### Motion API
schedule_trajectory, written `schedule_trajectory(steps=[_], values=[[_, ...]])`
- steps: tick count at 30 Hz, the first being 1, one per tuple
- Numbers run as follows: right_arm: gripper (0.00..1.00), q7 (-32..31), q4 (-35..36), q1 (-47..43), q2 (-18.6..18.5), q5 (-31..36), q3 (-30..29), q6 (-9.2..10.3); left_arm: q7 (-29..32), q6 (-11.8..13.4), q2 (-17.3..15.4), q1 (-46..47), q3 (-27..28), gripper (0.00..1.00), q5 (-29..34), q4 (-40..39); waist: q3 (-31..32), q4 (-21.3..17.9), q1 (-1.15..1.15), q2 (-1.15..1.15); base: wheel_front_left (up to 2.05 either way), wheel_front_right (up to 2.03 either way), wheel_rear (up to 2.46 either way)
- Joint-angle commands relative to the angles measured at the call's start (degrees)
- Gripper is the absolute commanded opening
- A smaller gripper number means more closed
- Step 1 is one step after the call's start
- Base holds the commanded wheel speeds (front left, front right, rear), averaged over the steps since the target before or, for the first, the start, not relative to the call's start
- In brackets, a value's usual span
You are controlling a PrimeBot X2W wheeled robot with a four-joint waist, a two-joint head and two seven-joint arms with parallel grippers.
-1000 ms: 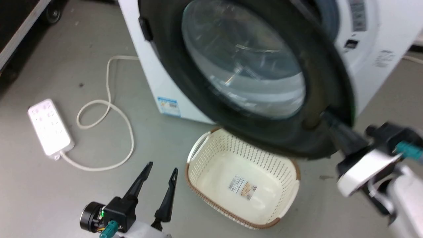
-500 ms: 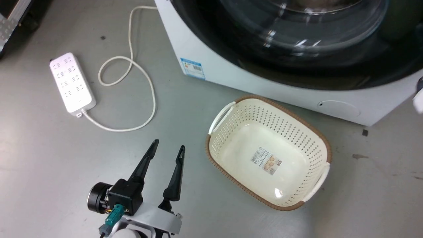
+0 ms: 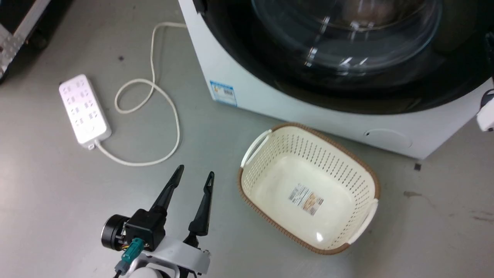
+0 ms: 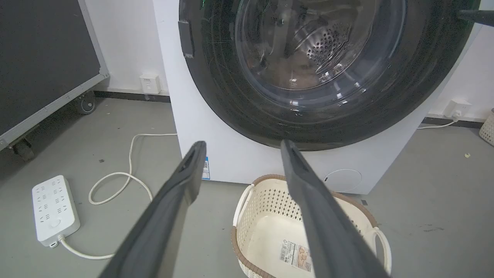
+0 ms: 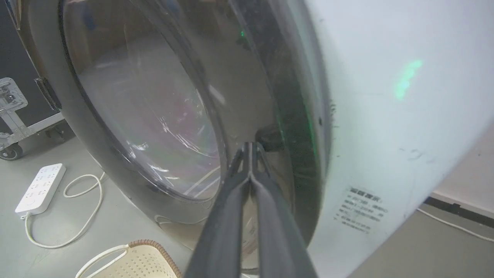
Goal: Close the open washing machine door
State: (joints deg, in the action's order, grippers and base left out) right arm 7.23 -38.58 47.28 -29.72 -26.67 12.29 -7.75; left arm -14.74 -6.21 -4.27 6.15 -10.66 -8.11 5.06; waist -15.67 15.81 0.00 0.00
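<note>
Pointing at the black rim of the washing machine door [image 4: 316,69], right gripper [image 5: 251,144] clenched, door flat against the white machine [image 4: 231,162], left gripper [image 3: 195,170] spread empty beside the basket [image 3: 285,148].

Left gripper [image 3: 195,170] spread, right gripper [image 5: 251,144] pinched.
My left hangs below the washing machine door [image 4: 216,96]; right tips seemingly touch its rim.
</note>
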Motion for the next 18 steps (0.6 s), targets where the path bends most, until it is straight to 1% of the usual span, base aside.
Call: schedule_trajectory(steps=[1, 2, 3, 7, 10, 12, 15, 18], values=[[0.31, 0.8, 0.0, -0.9, 0.2, -0.2, 0.5, 0.26, -0.3, -0.2, 0.2, 0.3, 0.3, 1.0, 0.5, 0.2, 1.7, -0.9, 0.0, 0.0, 0.0, 0.0, 0.0], [0.89, 1.4, 0.1, -1.9, 0.5, -0.2, 1.5, 0.26, -0.3, -0.2, 0.1, 0.0, 0.5, 1.0, 0.5, 0.4, 2.7, -1.4, 0.0, 0.0, 0.0, 0.0, 0.0], [1.0, 2.1, 0.8, -4.9, 1.8, -1.4, 3.5, 0.26, -0.3, -0.4, -0.1, -1.1, 1.3, 1.0, -0.2, 1.7, 5.7, -3.1, 0.0, 0.0, 0.0, 0.0, 0.0], [1.0, 4.2, 3.9, -9.7, 3.6, -0.9, 4.5, 0.26, -0.3, -0.6, -0.9, -2.7, 2.5, 1.0, -0.7, 3.4, 9.9, -5.9, 0.0, 0.0, 0.0, 0.0, 0.0], [1.0, 5.4, 6.7, -14.7, 5.6, -0.3, 3.3, 0.26, -0.3, -0.6, -1.3, -3.6, 3.1, 1.0, -0.7, 4.3, 12.5, -7.6, 0.0, 0.0, 0.0, 0.0, 0.0], [1.0, 6.0, 9.3, -18.7, 6.3, 1.1, 1.9, 0.26, -0.3, -0.7, -1.2, -4.1, 3.0, 1.0, -1.4, 4.9, 13.8, -8.6, 0.0, 0.0, 0.0, 0.0, 0.0], [1.0, 6.8, 14.1, -25.6, 8.0, 4.8, -1.7, 0.26, -0.3, -0.8, -1.6, -4.5, 3.2, 1.0, -2.3, 6.3, 15.6, -9.9, 0.0, 0.0, 0.0, 0.0, 0.0], [1.0, 7.3, 20.0, -32.7, 11.5, 9.9, -6.4, 0.26, -0.3, -0.8, -1.8, -4.9, 3.4, 1.0, -2.8, 7.2, 16.8, -10.9, 0.0, 0.0, 0.0, 0.0, 0.0]])
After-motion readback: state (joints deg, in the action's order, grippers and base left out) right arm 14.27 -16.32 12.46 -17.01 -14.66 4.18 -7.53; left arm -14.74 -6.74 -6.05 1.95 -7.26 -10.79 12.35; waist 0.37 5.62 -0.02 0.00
